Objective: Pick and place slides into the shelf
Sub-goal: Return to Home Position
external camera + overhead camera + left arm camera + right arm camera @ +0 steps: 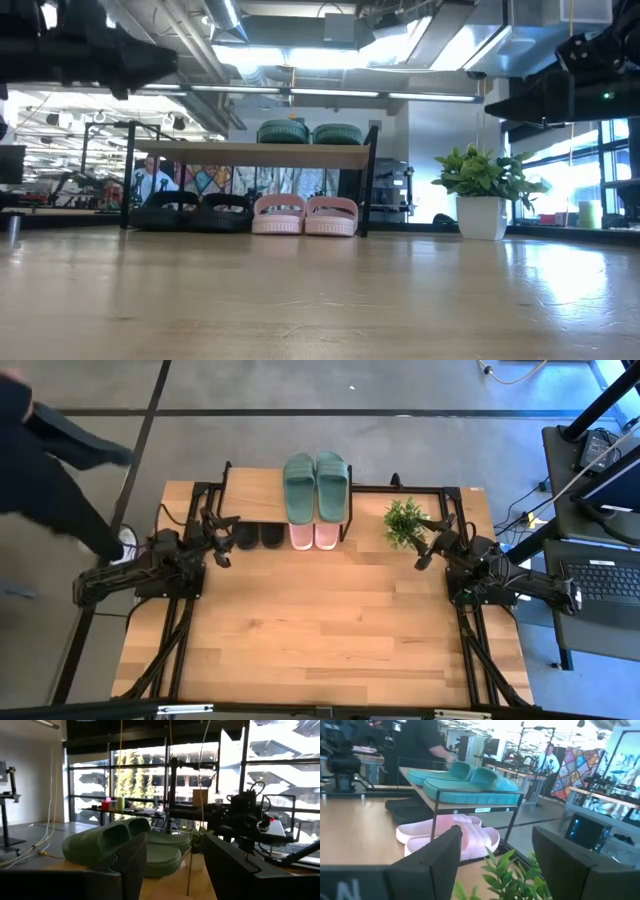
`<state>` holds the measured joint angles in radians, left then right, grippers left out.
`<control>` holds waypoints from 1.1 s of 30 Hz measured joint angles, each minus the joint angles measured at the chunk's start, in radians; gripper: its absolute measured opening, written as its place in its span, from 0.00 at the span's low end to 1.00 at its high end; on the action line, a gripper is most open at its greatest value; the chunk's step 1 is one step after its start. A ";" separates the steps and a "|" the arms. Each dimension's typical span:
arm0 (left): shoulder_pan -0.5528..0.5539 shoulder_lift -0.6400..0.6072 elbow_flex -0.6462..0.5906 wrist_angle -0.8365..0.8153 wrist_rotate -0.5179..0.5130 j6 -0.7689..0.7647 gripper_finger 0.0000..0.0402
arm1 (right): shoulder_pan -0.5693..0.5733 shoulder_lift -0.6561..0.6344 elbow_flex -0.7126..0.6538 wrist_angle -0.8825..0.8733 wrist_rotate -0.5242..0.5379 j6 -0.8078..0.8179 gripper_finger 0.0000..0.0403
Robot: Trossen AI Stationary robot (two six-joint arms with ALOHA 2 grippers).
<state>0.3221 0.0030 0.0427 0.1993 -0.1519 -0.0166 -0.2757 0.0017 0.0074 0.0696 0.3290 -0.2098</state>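
The shelf (260, 495) stands at the table's far edge. Two dark green slides (315, 485) lie side by side on its wooden top board, at its right end. Under the board, on the lower tier, sit the two pale pink slides (312, 536) and, left of them, the two black slides (258, 536). In the low view the green slides (310, 132), pink slides (305, 215) and black slides (205, 212) show likewise. My left gripper (222, 538) hangs open, raised, by the shelf's left end. My right gripper (432, 545) hangs open above the table's right side, near the plant.
A small potted plant (404, 520) in a white pot (482, 216) stands right of the shelf. A person in dark clothes (40, 460) stands off the table's far left corner. The wooden tabletop (320, 630) stretches toward the near edge.
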 joint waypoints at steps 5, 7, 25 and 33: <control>0.032 0.039 0.061 -0.003 0.012 0.000 0.45 | -0.005 0.000 0.000 0.000 -0.001 0.049 0.60; 0.039 0.069 0.081 -0.002 0.015 0.000 0.45 | -0.005 0.000 0.000 -0.001 -0.001 0.051 0.60; 0.042 0.144 -0.015 -0.023 0.016 -0.117 0.45 | -0.005 0.000 0.001 -0.003 -0.001 0.048 0.60; 0.042 0.071 0.065 -0.044 -0.003 -0.139 0.45 | -0.005 0.000 0.001 -0.003 -0.001 0.047 0.60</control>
<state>0.3645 0.0743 0.1080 0.1557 -0.1549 -0.1561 -0.2806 0.0021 0.0082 0.0669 0.3276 -0.1631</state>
